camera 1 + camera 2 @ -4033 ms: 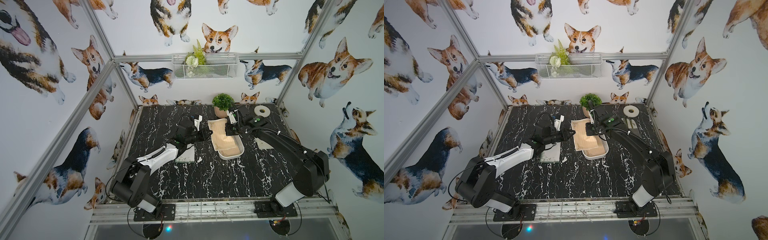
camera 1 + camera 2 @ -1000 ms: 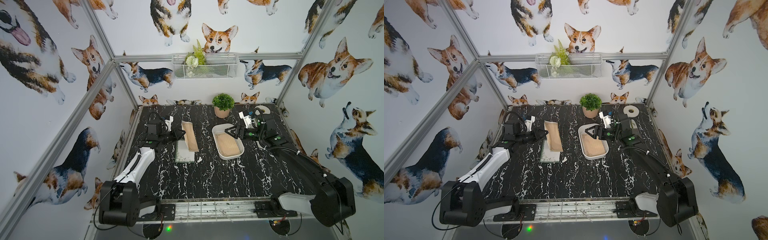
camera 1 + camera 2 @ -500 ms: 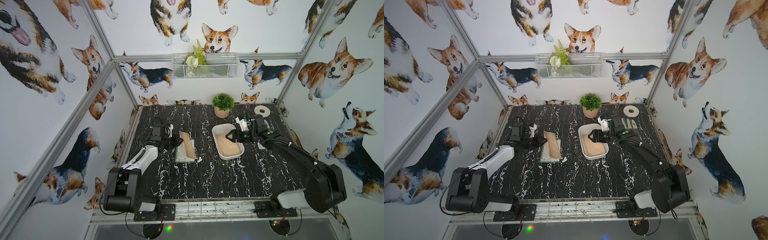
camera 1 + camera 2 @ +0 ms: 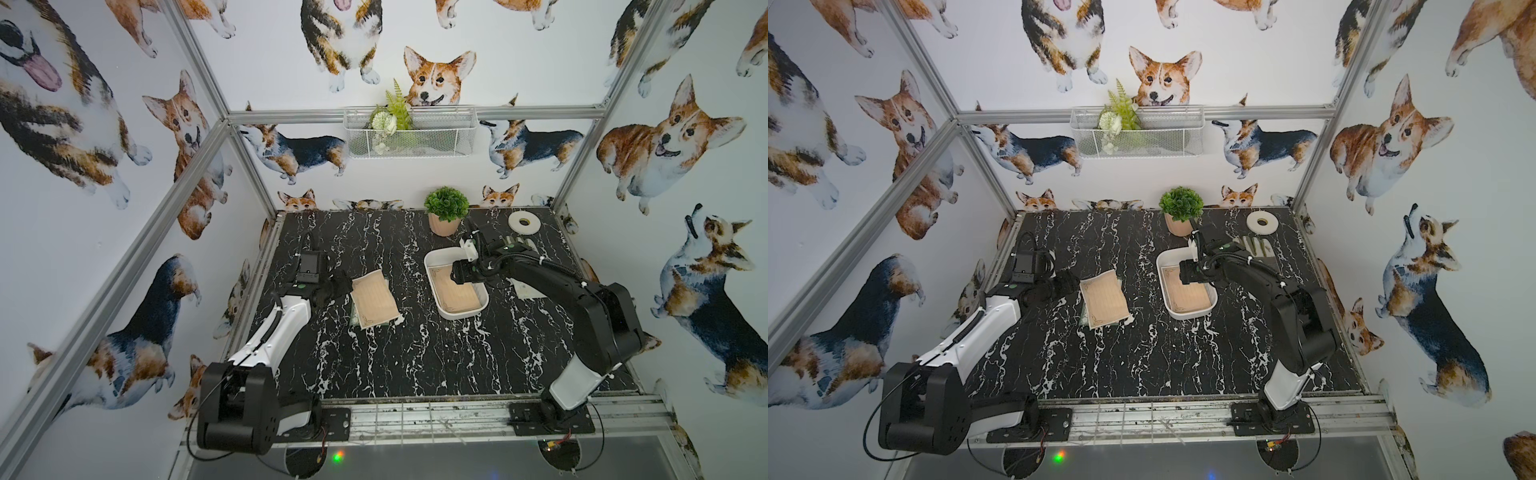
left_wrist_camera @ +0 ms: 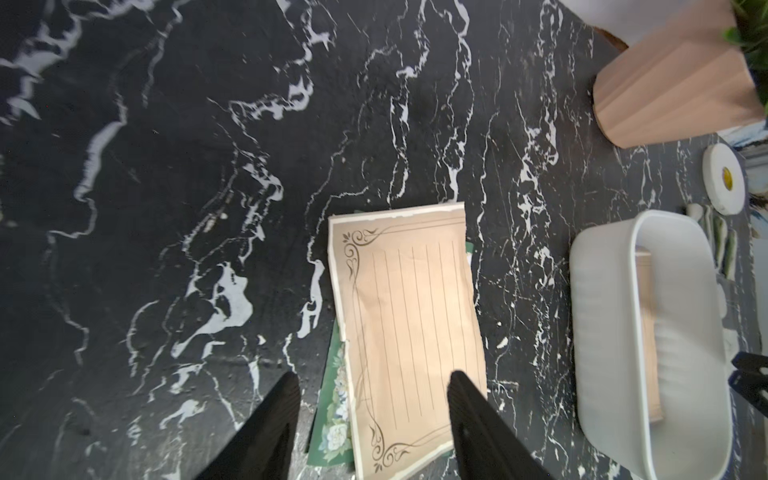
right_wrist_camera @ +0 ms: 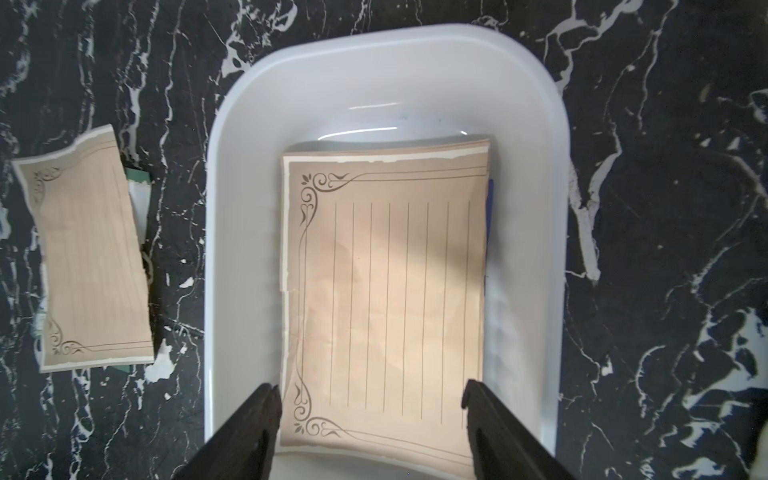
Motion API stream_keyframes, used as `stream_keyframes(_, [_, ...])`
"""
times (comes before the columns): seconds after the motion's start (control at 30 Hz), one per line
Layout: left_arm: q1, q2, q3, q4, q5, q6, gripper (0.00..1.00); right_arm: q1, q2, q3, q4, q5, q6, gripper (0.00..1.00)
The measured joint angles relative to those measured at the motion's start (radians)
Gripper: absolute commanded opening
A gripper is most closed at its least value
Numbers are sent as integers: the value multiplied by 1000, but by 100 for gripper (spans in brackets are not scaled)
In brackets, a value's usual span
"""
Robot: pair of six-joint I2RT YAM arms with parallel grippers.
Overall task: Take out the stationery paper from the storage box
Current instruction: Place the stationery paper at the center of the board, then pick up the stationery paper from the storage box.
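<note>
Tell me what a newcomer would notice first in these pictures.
Corgi wallpaper covers the walls around the black marble table. Near the table's middle a tan ruled sheet lies over a green floral sheet, the open left gripper by its end. Beside it, the white storage box holds more tan sheets, with the open right gripper hovering over them.

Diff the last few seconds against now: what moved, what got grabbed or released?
The left gripper carried one tan sheet from the storage box leftward, laid it on the green-bordered sheet on the table and let go; its jaws stand open. The right gripper stayed over the box and came down toward the stack in it, open. Box, potted plant and tape roll stayed put.
</note>
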Motion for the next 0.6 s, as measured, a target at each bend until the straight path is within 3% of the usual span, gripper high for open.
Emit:
stream_keyframes(0.2, [0,-42,-18,-11,-72,-3,62,19,81,51,-33,73,-23,76])
stream_keyframes(0.6, [0,-37,-27,-14,-83,-4,62,70,193,85,-56,239,-31,79])
